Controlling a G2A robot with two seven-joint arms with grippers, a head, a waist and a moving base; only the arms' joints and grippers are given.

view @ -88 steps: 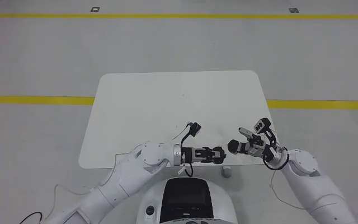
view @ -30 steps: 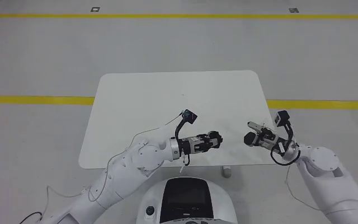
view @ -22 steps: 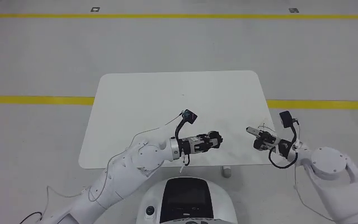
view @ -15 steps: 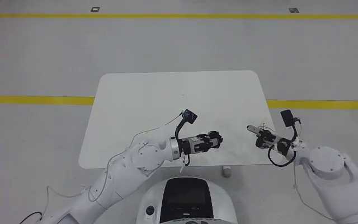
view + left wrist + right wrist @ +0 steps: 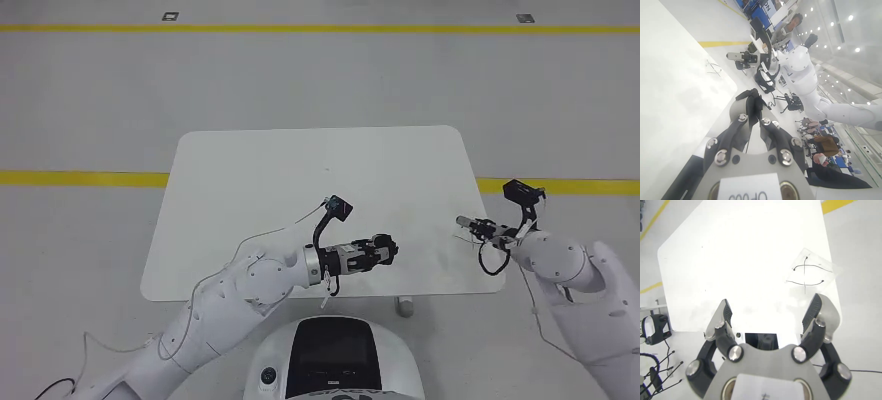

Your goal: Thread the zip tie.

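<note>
The white table was the biggest thing in front of me, its rounded corners clear from above. Over its near edge, about the middle, I had the left gripper. Through its wrist camera that gripper had its black fingers pressed together, pinching a thin black strand, the held zip tie, which ran back between the fingers toward the wrist.

The right gripper hung over the table's right side, well apart from the left one. From its own camera it was spread wide, the ribbed pads facing each other with nothing between them.

On the table beyond those fingers lay a clear sheet, close to the table's edge. On it sat three loose zip ties, thin and black, one crossing the other two. From the left wrist camera I saw the same ties on the tabletop, near the right gripper.
</note>
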